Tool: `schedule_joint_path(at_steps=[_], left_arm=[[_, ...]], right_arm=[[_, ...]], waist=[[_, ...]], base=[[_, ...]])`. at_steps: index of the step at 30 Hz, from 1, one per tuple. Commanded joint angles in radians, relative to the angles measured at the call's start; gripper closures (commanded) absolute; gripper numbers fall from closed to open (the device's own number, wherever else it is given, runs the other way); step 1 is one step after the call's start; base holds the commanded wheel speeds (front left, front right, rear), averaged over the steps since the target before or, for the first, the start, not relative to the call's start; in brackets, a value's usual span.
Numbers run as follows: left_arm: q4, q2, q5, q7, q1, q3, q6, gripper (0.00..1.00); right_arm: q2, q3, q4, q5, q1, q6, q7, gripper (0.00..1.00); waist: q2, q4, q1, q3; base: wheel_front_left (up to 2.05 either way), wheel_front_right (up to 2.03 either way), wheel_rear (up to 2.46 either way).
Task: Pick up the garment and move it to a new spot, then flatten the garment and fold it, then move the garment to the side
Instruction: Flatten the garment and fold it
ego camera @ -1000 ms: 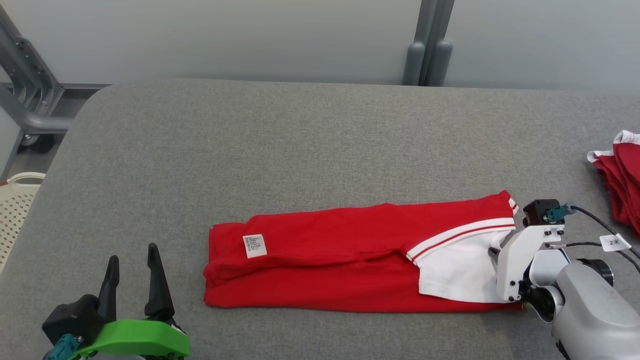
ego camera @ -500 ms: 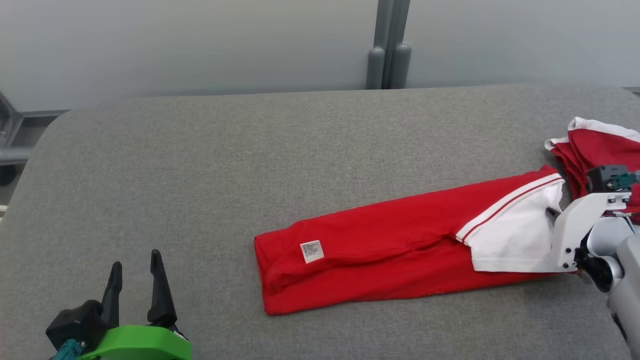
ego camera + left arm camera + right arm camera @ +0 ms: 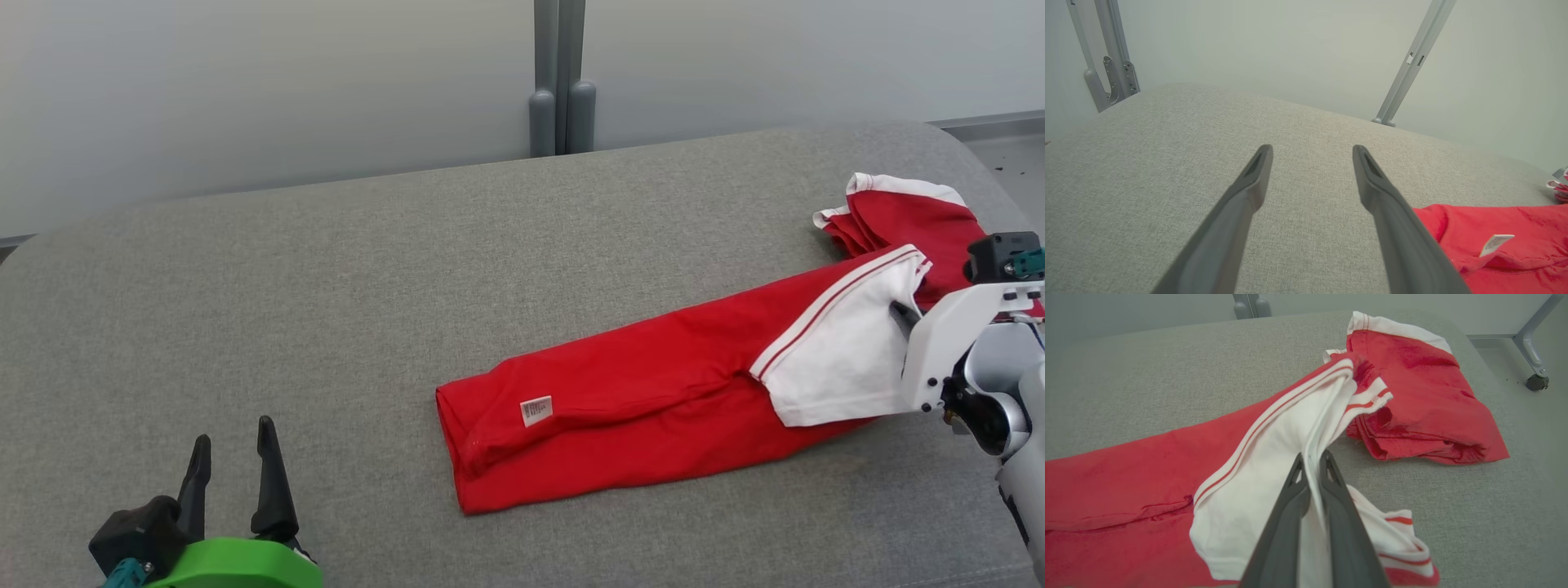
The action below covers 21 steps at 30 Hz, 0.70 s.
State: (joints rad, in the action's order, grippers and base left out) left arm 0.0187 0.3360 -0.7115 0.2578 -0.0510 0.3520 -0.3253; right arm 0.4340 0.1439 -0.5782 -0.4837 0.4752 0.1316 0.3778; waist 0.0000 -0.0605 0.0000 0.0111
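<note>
A long red cotton garment with a white, red-striped sleeve (image 3: 653, 392), folded into a narrow band, lies slantwise across the right half of a grey fabric-covered tabletop (image 3: 326, 286). Its red end, bearing a small white sewn-in label (image 3: 536, 411), points toward the middle of the near edge. Its white sleeve end angles away toward the far right.

The right claw (image 3: 898, 314) grips that white end. In the right wrist view its two dark fingers stand almost together around a fold of white cloth (image 3: 1311, 457), and the striped hem rises and bunches just past the fingertips. The rest of the garment (image 3: 1126, 477) rests flat on the surface.

Just beside the gripped end sits a second red garment with white trim (image 3: 906, 216), loosely folded in a heap near the far right corner (image 3: 1421, 396). The two pieces touch.

The left claw (image 3: 233, 433) hovers at the near left, well apart from the garment, fingers spread wide and empty (image 3: 1311, 149). In the left wrist view the labelled end (image 3: 1494, 228) shows beside its right finger.

A grey metal post (image 3: 561, 82) stands against the pale wall behind.
</note>
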Motion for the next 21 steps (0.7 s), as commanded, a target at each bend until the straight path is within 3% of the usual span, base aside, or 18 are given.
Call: schedule_joint_path(at_steps=[1,14,21], left_arm=[[0.005,0.002,0.005,0.003,0.001,0.000,0.005,0.00],[0.008,0.001,-0.004,0.004,0.000,0.001,0.006,0.00],[0.009,-0.004,-0.006,0.004,0.006,0.006,0.010,0.00]], right_arm=[[-0.006,0.011,0.041,-0.007,-0.018,-0.002,0.009,1.00],[-0.041,0.094,0.331,-0.025,-0.091,-0.001,0.078,1.00],[-0.097,0.152,0.458,-0.031,-0.131,-0.001,0.116,1.00]], waist=[[0.0000,-0.005,0.0000,-0.005],[0.0000,0.022,0.0000,-0.017],[0.0000,0.042,0.0000,-0.024]], base=[[0.00,0.00,0.00],[0.00,0.00,0.00],[0.00,0.00,0.00]])
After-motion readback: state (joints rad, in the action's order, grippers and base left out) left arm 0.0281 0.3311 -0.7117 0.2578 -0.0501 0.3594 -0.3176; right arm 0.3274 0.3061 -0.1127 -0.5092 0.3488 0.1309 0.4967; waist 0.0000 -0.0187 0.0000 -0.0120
